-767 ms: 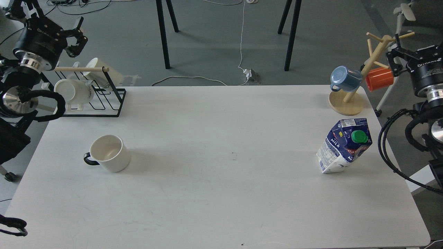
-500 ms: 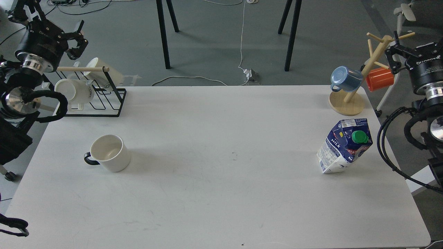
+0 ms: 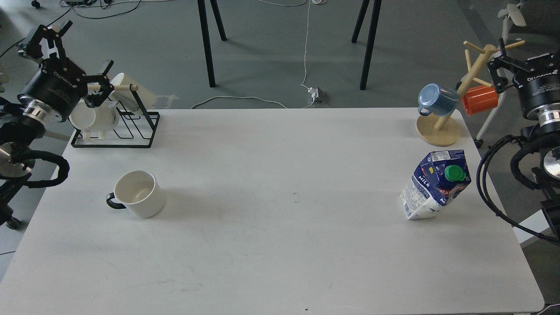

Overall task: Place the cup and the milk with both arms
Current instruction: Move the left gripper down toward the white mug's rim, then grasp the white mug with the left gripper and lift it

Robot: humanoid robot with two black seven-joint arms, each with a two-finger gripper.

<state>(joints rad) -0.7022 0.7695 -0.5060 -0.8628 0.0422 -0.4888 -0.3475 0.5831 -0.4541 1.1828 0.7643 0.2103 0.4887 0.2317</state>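
The cup [image 3: 140,194], a white mug with a black loop handle pointing left, stands upright on the left part of the white table [image 3: 280,245]. The milk [image 3: 436,183], a blue and white carton with a green cap, stands on the right part. My left gripper [image 3: 76,53] is open, above the table's back left corner by the black rack, well behind the cup. My right gripper [image 3: 525,59] is beyond the table's right edge, behind the milk, by the mug tree. One finger [image 3: 498,65] stands splayed wide, so it reads as open. Both are empty.
A black wire rack [image 3: 131,142] with a wooden bar holds cream "HOME" mugs [image 3: 94,116] at the back left. A wooden mug tree [image 3: 439,131] at the back right carries a blue mug [image 3: 435,99] and an orange mug [image 3: 480,99]. Black table legs stand behind.
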